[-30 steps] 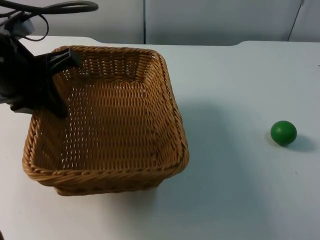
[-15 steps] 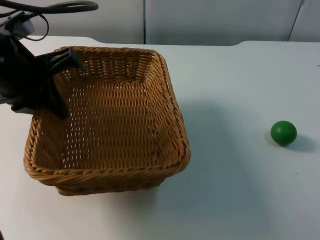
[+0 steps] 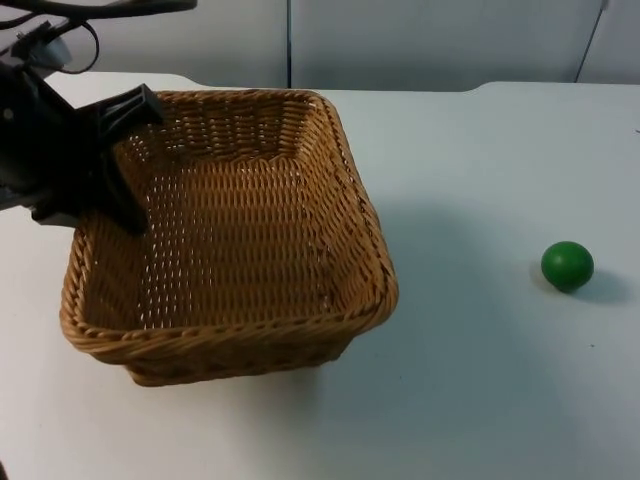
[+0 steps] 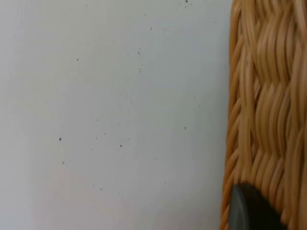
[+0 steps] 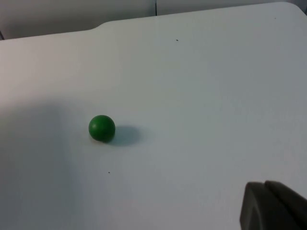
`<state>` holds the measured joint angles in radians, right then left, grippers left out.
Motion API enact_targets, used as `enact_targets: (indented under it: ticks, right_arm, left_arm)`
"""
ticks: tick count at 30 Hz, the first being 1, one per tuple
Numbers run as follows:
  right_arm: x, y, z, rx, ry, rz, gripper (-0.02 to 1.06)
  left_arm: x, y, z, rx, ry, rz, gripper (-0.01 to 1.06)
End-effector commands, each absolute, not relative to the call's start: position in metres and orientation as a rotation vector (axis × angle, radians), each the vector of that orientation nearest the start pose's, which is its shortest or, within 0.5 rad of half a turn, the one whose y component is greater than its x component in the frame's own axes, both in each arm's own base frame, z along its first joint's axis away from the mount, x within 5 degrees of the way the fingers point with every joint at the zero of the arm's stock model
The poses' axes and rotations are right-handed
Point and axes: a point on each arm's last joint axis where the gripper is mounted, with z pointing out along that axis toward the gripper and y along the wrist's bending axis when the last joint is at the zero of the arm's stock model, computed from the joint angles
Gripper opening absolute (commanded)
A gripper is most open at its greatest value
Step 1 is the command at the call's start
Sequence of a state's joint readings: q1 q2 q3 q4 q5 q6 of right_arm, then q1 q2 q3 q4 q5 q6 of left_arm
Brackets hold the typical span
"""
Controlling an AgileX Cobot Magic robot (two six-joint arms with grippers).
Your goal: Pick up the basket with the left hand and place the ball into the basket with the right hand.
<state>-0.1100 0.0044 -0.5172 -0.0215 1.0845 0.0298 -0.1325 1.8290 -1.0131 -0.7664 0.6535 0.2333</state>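
Note:
A square wicker basket hangs tilted at the table's left, its near right corner raised off the white top. My left gripper is shut on the basket's left rim, one finger inside the wall and one outside. The left wrist view has the woven rim close up with a black fingertip against it. A green ball rests on the table at the right, well apart from the basket. In the right wrist view the ball lies ahead of my right gripper, which waits above the table.
The grey partition wall closes off the table's far edge. Bare white table top lies between the basket and the ball.
My left gripper has moved the basket slightly to the right. The ball has stayed in place.

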Motion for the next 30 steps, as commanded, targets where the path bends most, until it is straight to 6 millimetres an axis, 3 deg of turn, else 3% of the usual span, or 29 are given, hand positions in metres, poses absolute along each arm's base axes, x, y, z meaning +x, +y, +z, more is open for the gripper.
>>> enact_targets:
  ticks: [1,22,27,30]
  right_arm:
    - [-0.007,-0.001,0.279,0.148,2.041,-0.082,0.0]
    - [-0.007,-0.001,0.279,0.148,2.041,-0.082,0.0]
    - [0.01,-0.003,0.279,0.147,2.152,-0.089,0.0]
    - [0.041,-0.007,0.278,0.117,2.332,-0.103,0.0]
  left_arm:
    - [0.328,-0.086,0.165,-0.292,2.817,-0.798,0.0]
    - [0.327,-0.089,0.166,-0.266,2.81,-0.85,0.0]
    - [0.327,-0.089,0.166,-0.266,2.81,-0.85,0.0]
    - [0.327,-0.089,0.166,-0.266,2.81,-0.85,0.0]
